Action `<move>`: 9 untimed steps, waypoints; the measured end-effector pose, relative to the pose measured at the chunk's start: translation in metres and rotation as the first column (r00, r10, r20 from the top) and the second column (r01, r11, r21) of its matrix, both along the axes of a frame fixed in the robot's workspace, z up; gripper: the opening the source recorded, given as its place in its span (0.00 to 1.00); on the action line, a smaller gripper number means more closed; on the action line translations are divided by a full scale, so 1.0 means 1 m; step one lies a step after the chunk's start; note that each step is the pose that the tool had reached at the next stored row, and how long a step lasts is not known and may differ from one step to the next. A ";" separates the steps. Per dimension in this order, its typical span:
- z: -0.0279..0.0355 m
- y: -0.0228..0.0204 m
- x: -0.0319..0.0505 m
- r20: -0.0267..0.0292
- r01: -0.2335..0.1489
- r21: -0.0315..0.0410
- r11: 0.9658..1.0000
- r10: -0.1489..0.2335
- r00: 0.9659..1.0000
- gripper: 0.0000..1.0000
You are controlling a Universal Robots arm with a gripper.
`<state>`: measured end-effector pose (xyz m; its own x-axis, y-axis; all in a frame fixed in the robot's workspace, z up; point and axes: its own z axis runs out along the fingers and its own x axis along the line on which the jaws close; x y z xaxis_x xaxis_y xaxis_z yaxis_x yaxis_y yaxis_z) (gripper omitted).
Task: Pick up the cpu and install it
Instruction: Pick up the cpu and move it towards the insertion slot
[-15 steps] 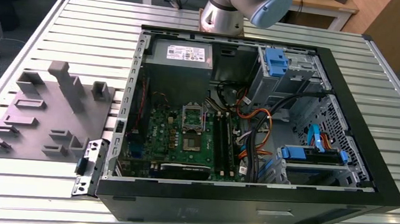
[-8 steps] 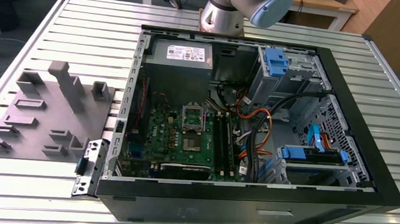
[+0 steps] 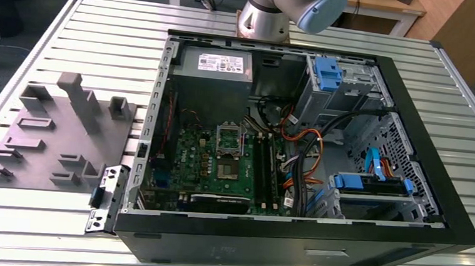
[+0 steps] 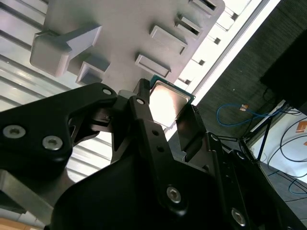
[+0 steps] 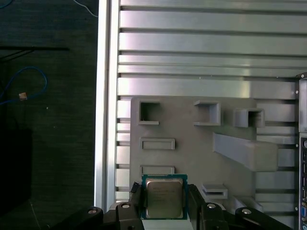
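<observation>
Print on the white label [image 3: 223,62] and on the cpu [image 5: 164,197] is too small to read.

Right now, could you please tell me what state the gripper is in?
Gripper: closed, holding the cpu between its fingers.

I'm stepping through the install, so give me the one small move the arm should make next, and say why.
Probably carry the small square silvery-topped cpu toward the open black computer case. The gripper is shut on its sides, seemingly above the grey moulded tray, and the shiny metal socket frame on the green motherboard looks open.
</observation>
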<state>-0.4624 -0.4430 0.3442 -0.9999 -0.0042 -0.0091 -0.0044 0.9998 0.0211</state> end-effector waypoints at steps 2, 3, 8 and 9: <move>0.0001 0.0000 0.0000 0.000 0.000 0.000 1.000 0.000 1.000 0.47; 0.0001 0.0000 0.0000 0.000 0.000 0.000 1.000 0.000 1.000 0.47; 0.0024 0.0000 0.0000 0.000 0.000 0.000 1.000 0.000 1.000 0.47; 0.0031 0.0000 0.0000 0.000 0.000 0.000 1.000 0.000 1.000 0.47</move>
